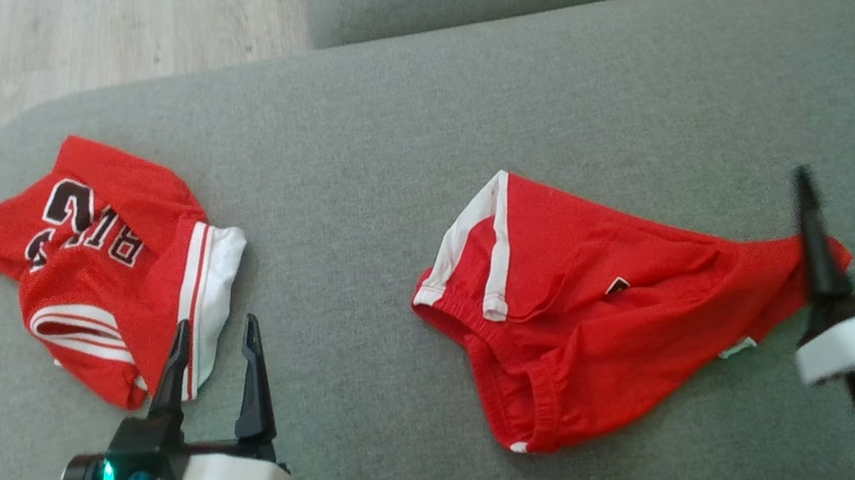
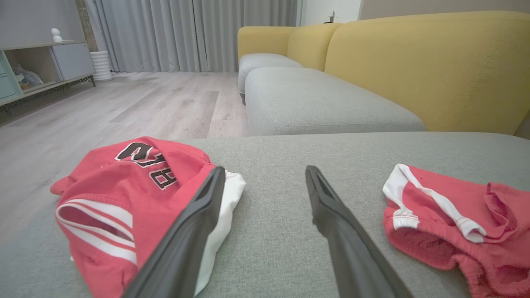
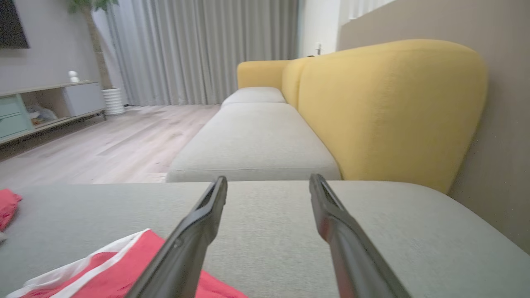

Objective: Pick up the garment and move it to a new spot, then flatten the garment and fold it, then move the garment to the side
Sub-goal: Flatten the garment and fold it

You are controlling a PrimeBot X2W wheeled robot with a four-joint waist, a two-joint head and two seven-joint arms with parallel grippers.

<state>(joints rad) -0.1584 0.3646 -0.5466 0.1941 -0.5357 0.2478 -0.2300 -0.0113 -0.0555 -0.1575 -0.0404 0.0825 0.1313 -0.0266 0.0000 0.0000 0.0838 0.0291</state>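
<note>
Grey cushion (image 1: 351, 159), red shorts (image 1: 586, 318), wooden floor (image 1: 78, 30)

Red jersey (image 1: 109, 265) — large black, white-edged numeral "2" beside part of a folded word, seen upside down; only "B" is legible. Red shorts (image 1: 595, 317) — small dark emblem, unreadable.

You have one camera high, two low.
Your head view looks steeply down on the grey seat (image 1: 378, 114); both wrist views skim low along it toward the yellow backrest (image 2: 414, 62) and curtains (image 2: 186, 33). Left wrist and head share the jersey (image 1: 154, 292) and shorts (image 1: 591, 293); right wrist catches the shorts' edge close below.
</note>
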